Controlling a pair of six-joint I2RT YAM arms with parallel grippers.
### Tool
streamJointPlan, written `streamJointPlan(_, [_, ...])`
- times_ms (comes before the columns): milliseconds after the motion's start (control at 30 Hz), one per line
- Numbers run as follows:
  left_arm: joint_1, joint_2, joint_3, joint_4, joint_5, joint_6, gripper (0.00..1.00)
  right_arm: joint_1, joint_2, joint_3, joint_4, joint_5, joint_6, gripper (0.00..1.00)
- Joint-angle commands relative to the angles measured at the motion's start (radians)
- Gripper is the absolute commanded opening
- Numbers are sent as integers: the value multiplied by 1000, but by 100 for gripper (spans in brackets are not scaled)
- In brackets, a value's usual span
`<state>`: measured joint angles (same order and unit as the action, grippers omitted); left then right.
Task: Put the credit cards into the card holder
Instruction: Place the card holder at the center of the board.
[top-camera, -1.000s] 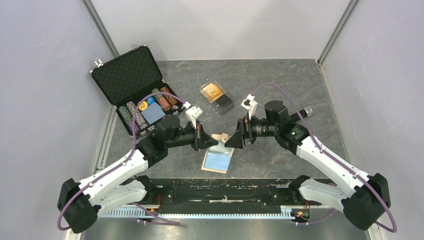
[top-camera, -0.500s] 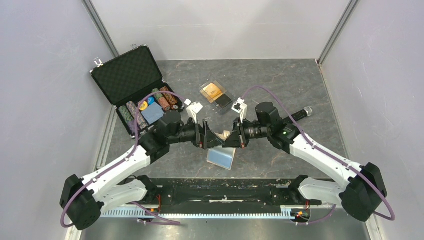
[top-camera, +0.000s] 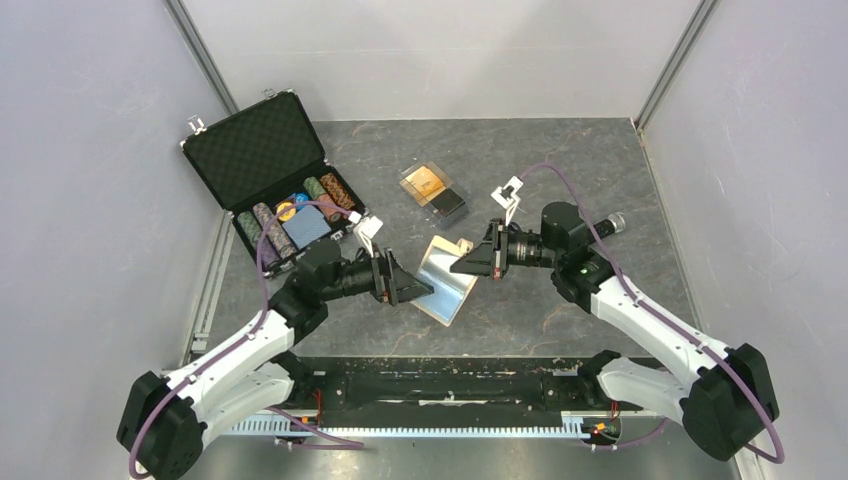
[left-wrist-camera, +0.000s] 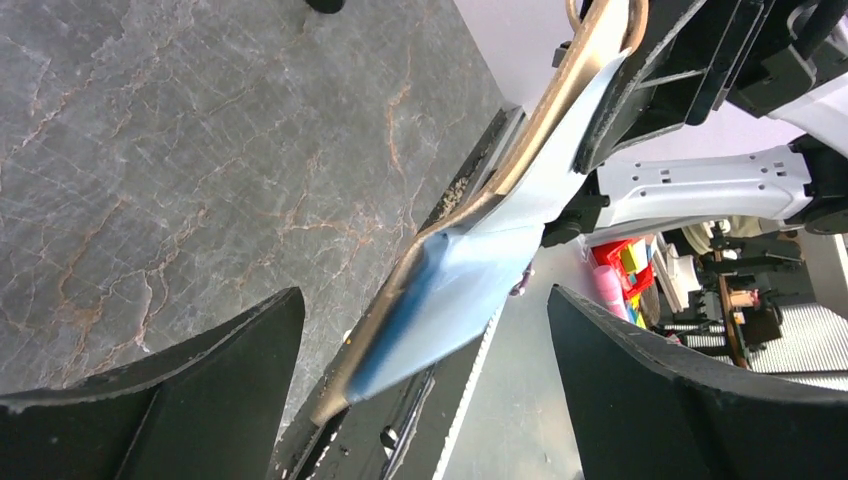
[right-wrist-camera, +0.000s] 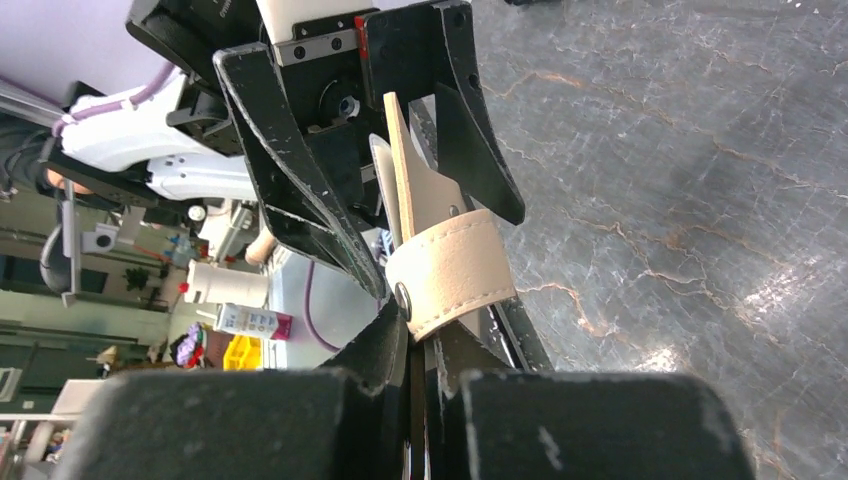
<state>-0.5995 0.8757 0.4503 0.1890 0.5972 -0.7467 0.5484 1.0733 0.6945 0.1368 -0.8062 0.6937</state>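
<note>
The tan card holder (top-camera: 447, 272) hangs unfolded and tilted above the table's middle, its light blue inside (left-wrist-camera: 480, 250) facing up. My right gripper (top-camera: 464, 264) is shut on its upper end, beside the snap tab (right-wrist-camera: 450, 270). Just left of the holder's lower edge, my left gripper (top-camera: 404, 286) stands open; in its wrist view the holder's lower corner lies between the spread fingers (left-wrist-camera: 230, 380) without touching them. Behind the holder, the orange-gold credit card (top-camera: 424, 181) and the black credit card (top-camera: 448, 203) lie side by side in a clear plastic box.
An open black poker-chip case (top-camera: 262, 150) with chip rows and a blue-backed deck (top-camera: 306, 226) stands at the back left. The clear plastic box (top-camera: 433, 191) sits at centre back. A black rail (top-camera: 440, 385) runs along the near edge, and grey walls close in both sides.
My left gripper opened, let go of the card holder and drew back slightly to the left. My right gripper shut on the holder's tab end.
</note>
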Motion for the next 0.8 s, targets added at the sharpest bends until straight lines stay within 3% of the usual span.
streamJointPlan(0, [3, -29, 35, -32, -47, 23, 97, -27, -38, -38, 114, 11, 105, 0])
streamJointPlan(167, [3, -114, 114, -310, -242, 132, 100, -61, -53, -147, 125, 154, 145, 0])
streamJointPlan(267, [4, -156, 140, -370, -277, 158, 100, -68, -40, -221, 193, 235, 187, 0])
streamJointPlan(467, [4, -189, 142, -398, -261, 141, 100, -68, 15, -395, 478, 341, 342, 0])
streamJointPlan(667, [4, -190, 103, -351, -244, 102, 100, -68, 74, -541, 559, 411, 392, 0])
streamJointPlan(767, [4, -183, 88, -326, -235, 83, 100, -68, 59, -579, 487, 464, 387, 2])
